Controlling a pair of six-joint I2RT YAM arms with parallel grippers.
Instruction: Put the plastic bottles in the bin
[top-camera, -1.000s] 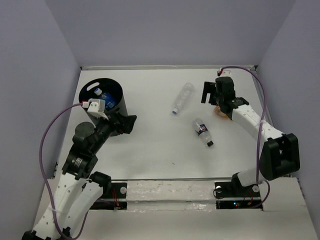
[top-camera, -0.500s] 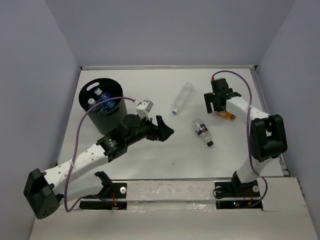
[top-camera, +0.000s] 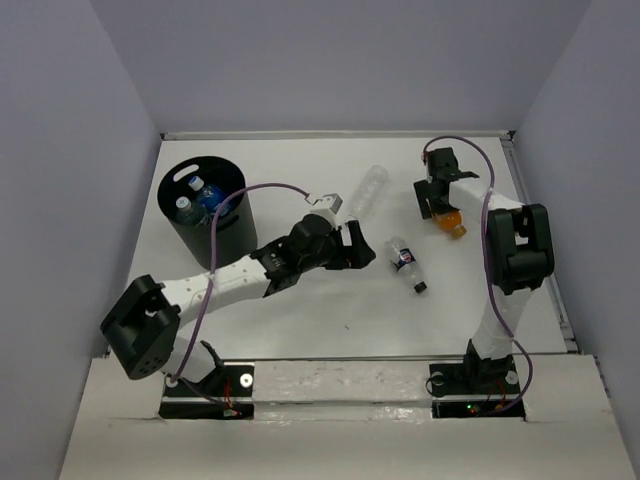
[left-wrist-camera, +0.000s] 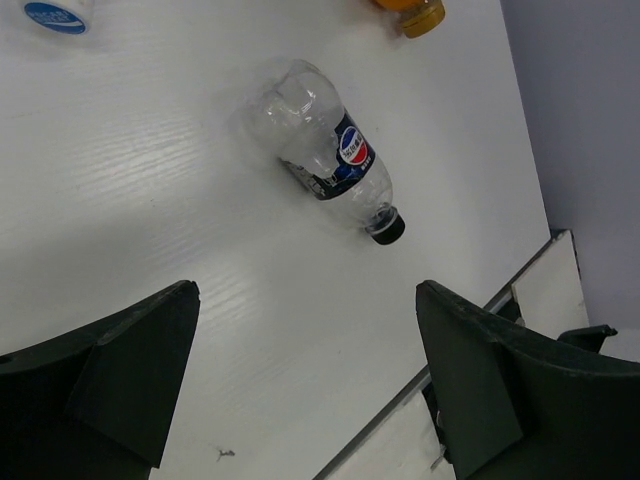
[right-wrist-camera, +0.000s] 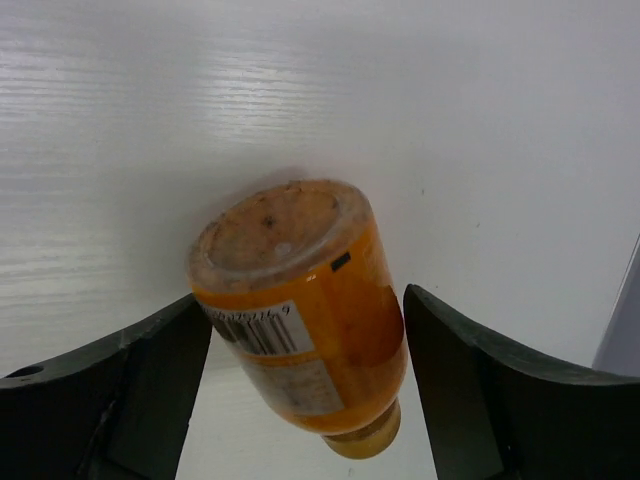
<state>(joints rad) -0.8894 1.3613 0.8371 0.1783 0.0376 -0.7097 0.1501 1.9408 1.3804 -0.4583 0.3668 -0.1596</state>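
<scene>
Right wrist view: orange bottle (right-wrist-camera: 300, 335) lies inside the open right claw (right-wrist-camera: 302, 300). Top view: left claw (top-camera: 362, 252), also open, has swung from bin (top-camera: 200, 240) to black-capped bottle's (top-camera: 405, 260) 9 o'clock.

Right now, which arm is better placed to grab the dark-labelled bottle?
Left: the open left gripper faces the dark-labelled bottle with nothing between; the right gripper straddles the orange bottle.
</scene>
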